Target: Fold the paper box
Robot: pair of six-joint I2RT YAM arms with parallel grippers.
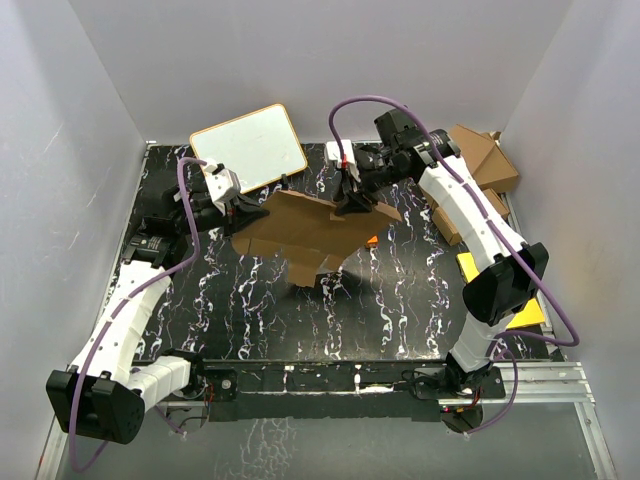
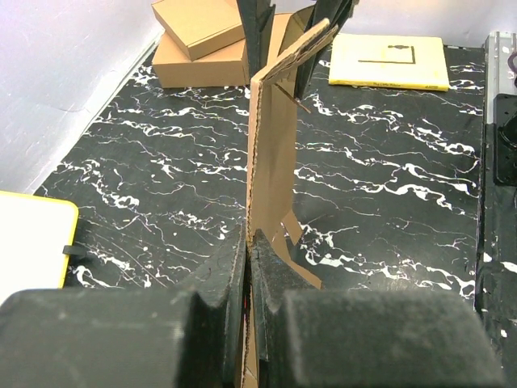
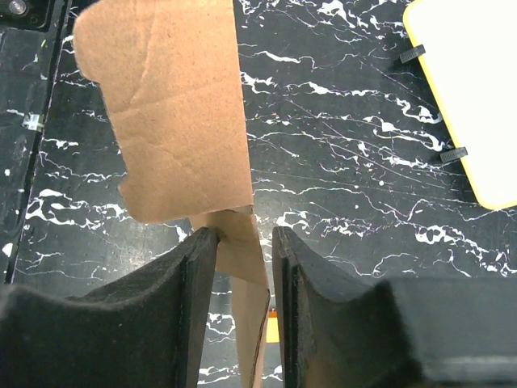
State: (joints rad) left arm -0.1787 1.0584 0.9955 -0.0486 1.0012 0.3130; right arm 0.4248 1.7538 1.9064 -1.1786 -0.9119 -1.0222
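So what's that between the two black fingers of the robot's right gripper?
A flap of the paper box, seen in the right wrist view. It stands between the fingers of the right gripper, close against one, with a slim gap at the other.

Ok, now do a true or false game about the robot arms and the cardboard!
1. The left gripper is pinched shut on the paper box. True.
2. The paper box is already a closed-up box. False: it is an open cardboard sheet with flaps sticking out.
3. The right gripper has the cardboard between its fingers, with a gap on one side. True.
4. The yellow sheet lies on top of the brown cartons. False: it lies on the table beside them.
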